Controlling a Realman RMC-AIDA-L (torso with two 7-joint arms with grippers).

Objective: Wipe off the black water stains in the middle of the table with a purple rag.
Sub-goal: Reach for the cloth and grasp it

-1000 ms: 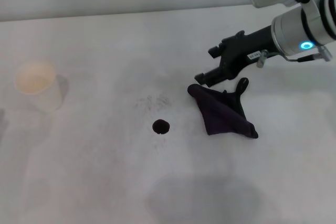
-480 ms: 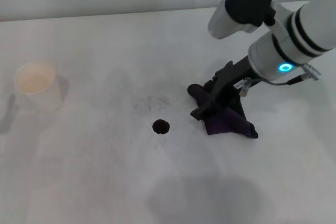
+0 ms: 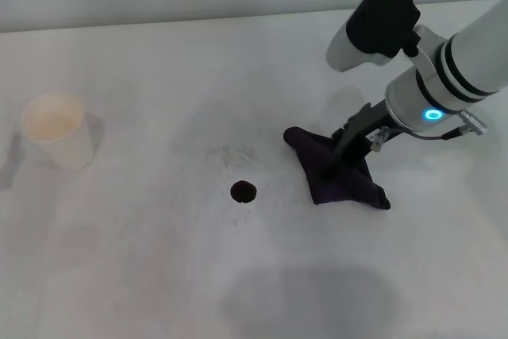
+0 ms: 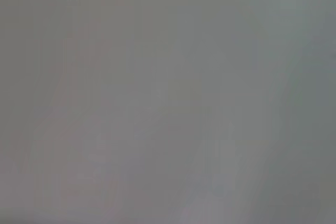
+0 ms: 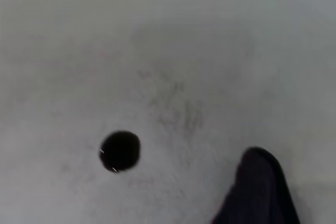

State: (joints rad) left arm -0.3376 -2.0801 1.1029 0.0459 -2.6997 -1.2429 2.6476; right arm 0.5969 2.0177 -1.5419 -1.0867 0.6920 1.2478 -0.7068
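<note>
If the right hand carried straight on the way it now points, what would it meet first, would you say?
Most likely the purple rag. In the head view the right hand angles down and toward the robot's left, its tip already over or on the cloth. Farther along lies the black water stain, though depth is unclear.

Right arm reaches in from the right edge of the head view, wrist pitched steeply down, blue ring light on. Right gripper (image 3: 333, 166) is low at the tabletop, fingers dark on dark so their spread is unreadable. Left arm not in any view.
</note>
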